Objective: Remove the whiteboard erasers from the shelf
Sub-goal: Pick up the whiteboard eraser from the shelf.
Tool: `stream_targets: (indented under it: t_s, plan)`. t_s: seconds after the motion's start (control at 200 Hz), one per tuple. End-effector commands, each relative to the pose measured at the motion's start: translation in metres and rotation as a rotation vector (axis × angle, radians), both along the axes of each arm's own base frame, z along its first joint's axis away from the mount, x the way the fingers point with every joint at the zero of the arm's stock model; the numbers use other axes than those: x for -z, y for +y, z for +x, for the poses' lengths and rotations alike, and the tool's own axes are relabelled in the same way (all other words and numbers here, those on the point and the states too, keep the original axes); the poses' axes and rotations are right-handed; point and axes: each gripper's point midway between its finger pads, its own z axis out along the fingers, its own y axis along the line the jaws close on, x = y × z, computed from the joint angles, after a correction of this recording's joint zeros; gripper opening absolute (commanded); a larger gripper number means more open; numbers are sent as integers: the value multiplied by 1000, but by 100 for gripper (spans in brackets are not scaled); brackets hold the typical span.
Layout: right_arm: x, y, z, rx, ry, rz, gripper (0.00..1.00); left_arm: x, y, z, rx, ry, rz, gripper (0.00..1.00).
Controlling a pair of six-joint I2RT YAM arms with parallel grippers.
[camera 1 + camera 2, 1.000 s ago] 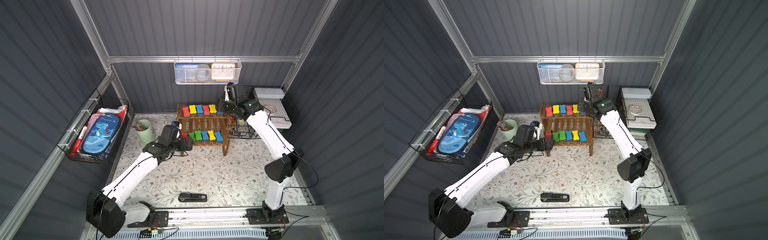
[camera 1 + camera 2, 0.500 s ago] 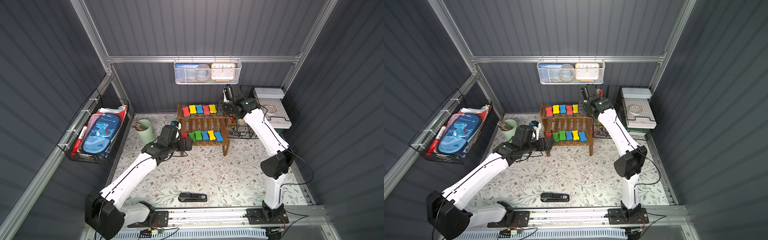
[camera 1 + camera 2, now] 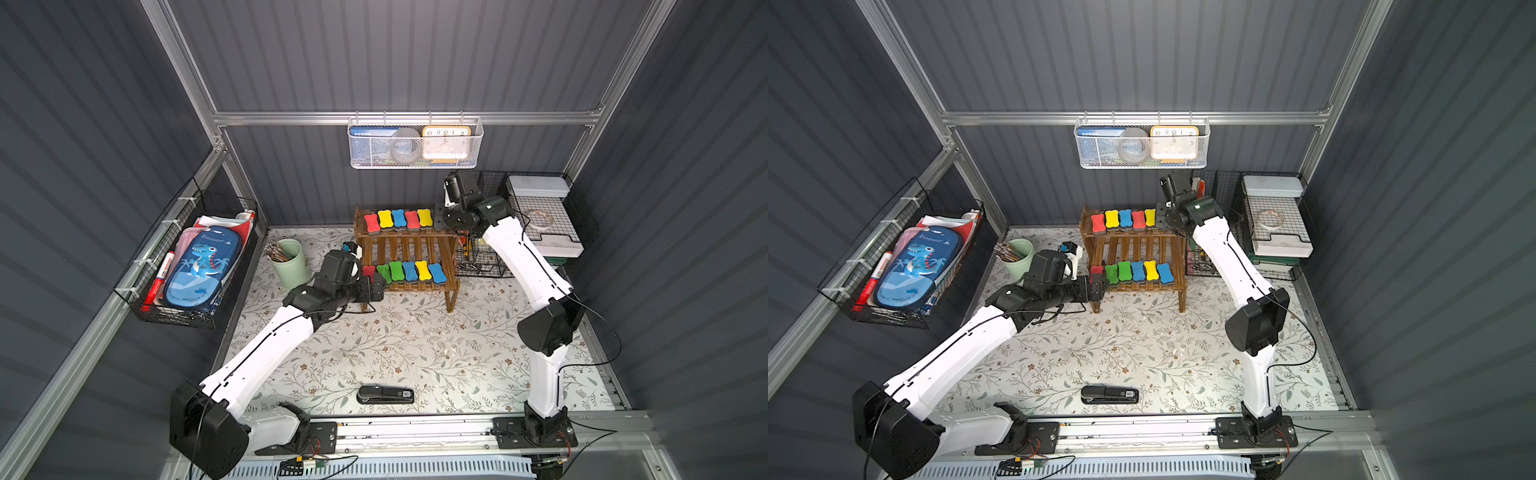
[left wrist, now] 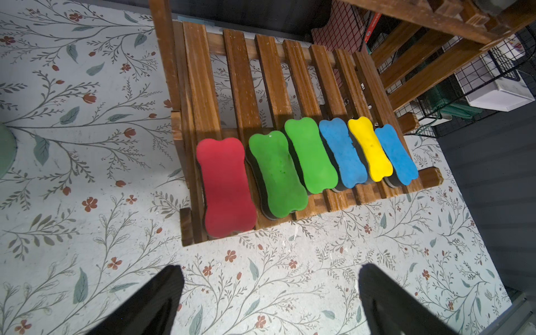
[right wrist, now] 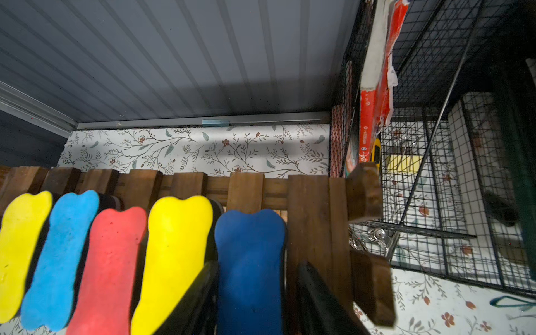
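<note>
Right gripper [image 5: 257, 266]: half-narrowed; dark blue eraser [image 5: 249, 249] straddled, lower centre of wrist frame; grip not confirmed.
Eraser axis: laid along the fingers.
Left gripper [image 4: 269, 269]: spread wide, empty.

left arm [image 3: 266, 353]: stretched low and forward from its base, wrist tilted down | left fingers [image 4: 150, 301]: spread wide, nothing between them | right arm [image 3: 523, 257]: elbow bent, forearm reaching up and toward the back, wrist raised | right fingers [image 5: 319, 301]: partly apart, not visibly clamped
</note>
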Motion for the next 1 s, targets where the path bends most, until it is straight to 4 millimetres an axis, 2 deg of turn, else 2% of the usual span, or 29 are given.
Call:
stream_targets:
  t_s: [0.0, 0.08, 0.2, 0.285, 0.39, 0.515, 0.62, 0.695, 0.73, 0.735, 0.75, 0.76, 0.785, 0.875, 0.996]
  plan:
    - [7, -8, 0, 36, 16, -43, 45, 2, 4, -3, 0, 6, 25, 99]
    - [9, -13, 1, 56, 17, -56, 44, 3, 4, -3, 0, 9, 25, 99]
    - [11, -5, 2, 23, 23, -31, 45, 2, 4, -3, 0, 8, 22, 99]
    - [9, -1, 3, 13, 17, -15, 41, 1, 3, -2, 0, 7, 22, 99]
    - [-9, -1, 3, 8, -32, 4, 35, -1, 3, -2, 1, 5, 19, 99]
    - [-44, -4, -4, 3, -113, 39, 29, -4, 3, -1, -4, 0, 18, 99]
    - [-68, -6, -20, -13, -162, 88, 27, -5, 6, -1, -17, -4, 18, 99]
    - [-77, -8, -37, -26, -178, 133, 27, -5, 7, -1, -26, -7, 21, 99]
    - [-74, -8, -48, -35, -173, 149, 27, -4, 8, -1, -27, -5, 23, 99]
    - [-80, -8, -49, -36, -188, 159, 27, -4, 8, -1, -27, -4, 24, 99]
    - [-72, -10, -54, -36, -170, 157, 27, -4, 8, -1, -27, -4, 24, 99]
    - [-77, -9, -57, -37, -186, 169, 27, -4, 8, -1, -28, -4, 25, 99]
    - [-75, -11, -65, -36, -185, 179, 27, -4, 8, -1, -30, -5, 24, 99]
    - [-56, -12, -98, -48, -162, 198, 27, -1, 10, -2, -34, 2, 30, 99]
    - [-8, -15, -143, -58, -81, 226, 26, 1, 11, -4, -37, 9, 29, 99]
